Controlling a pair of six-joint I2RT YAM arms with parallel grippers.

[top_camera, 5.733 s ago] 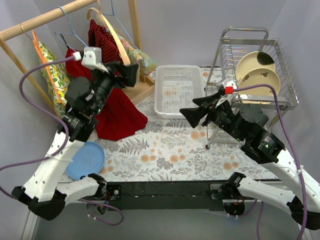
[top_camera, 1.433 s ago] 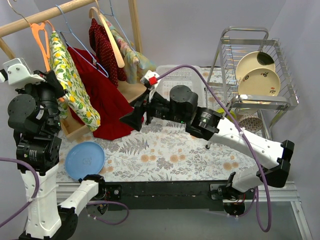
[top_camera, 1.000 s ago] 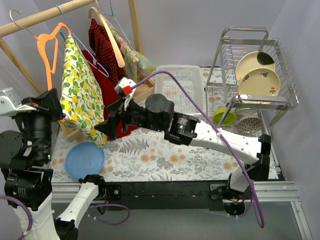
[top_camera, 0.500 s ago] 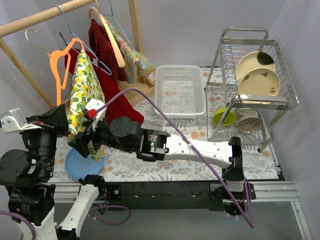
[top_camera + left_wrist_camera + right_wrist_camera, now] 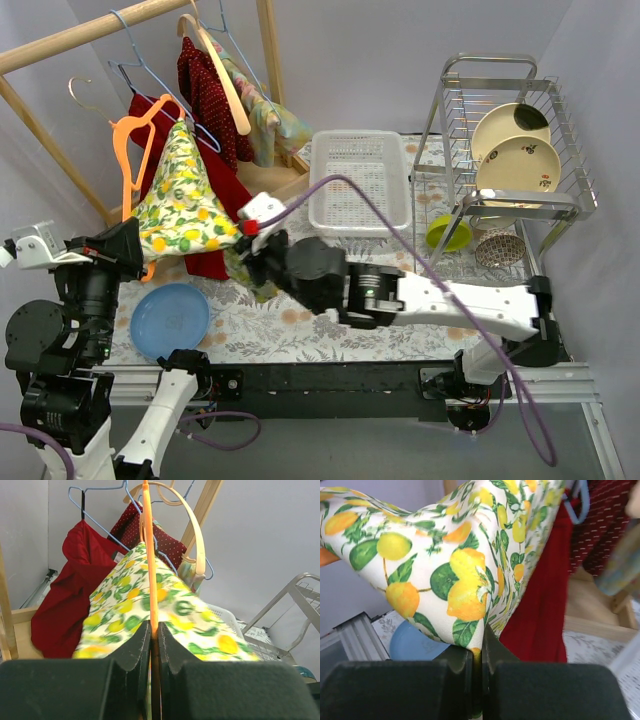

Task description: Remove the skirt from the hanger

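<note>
Orange hanger (image 5: 149,555) pinched in left gripper (image 5: 151,630), lemon-print skirt (image 5: 185,205) draped on it at 9 o'clock of the table (image 5: 440,330), hem pinched by right gripper (image 5: 476,655) at its 4 o'clock; judged about midway, not yet free.

In the top view, the skirt (image 5: 182,212) covers part of the orange hanger (image 5: 133,152) beneath it, and where the right gripper (image 5: 245,262) meets the skirt's hem is too small to make out. In the right wrist view, the skirt's top is cut off by the upper edge, and the skirt hides most of the blue plate (image 5: 414,643) behind it.
</note>
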